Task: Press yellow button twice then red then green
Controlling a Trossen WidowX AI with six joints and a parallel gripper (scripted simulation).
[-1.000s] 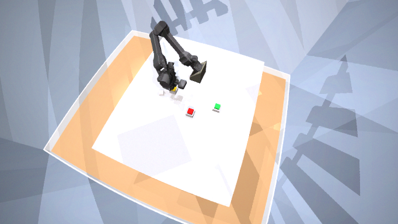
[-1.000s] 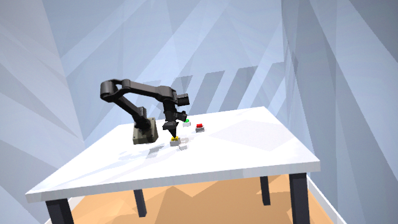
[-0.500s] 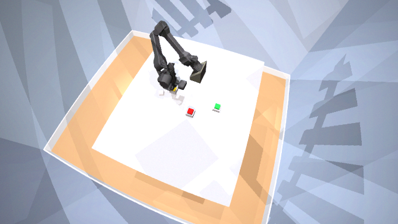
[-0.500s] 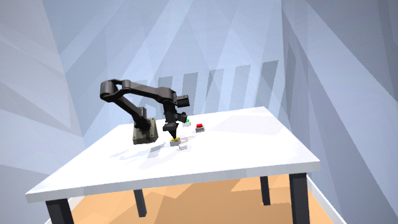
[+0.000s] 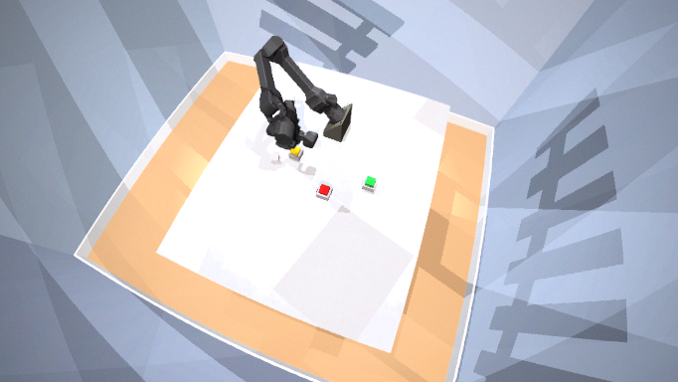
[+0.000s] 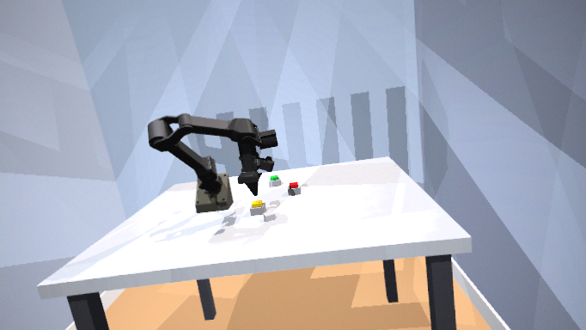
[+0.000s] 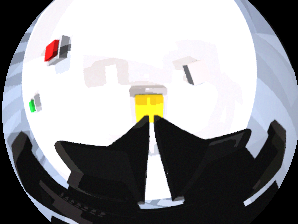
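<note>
The yellow button [image 5: 295, 151] [image 6: 257, 204] [image 7: 149, 106] stands on its grey base, its cap raised. My gripper [image 6: 256, 194] [image 7: 152, 118] is shut and empty. Its tips are a little above the yellow button, with a gap visible in the exterior view; in the wrist view they overlap the near edge of the cap. The red button [image 5: 324, 190] [image 6: 293, 185] [image 7: 51, 50] and the green button [image 5: 370, 181] [image 6: 274, 177] [image 7: 32, 105] stand farther off, both with caps raised. The fingertips are hidden behind the arm in the top view.
A small white block [image 5: 275, 158] [image 6: 269, 217] [image 7: 196, 71] lies close beside the yellow button, on the side away from the green button. The white table [image 5: 239, 214] [image 6: 344, 223] carries the arm's base [image 5: 338, 130] [image 6: 213, 202] near one edge. Shadows fall around the yellow button.
</note>
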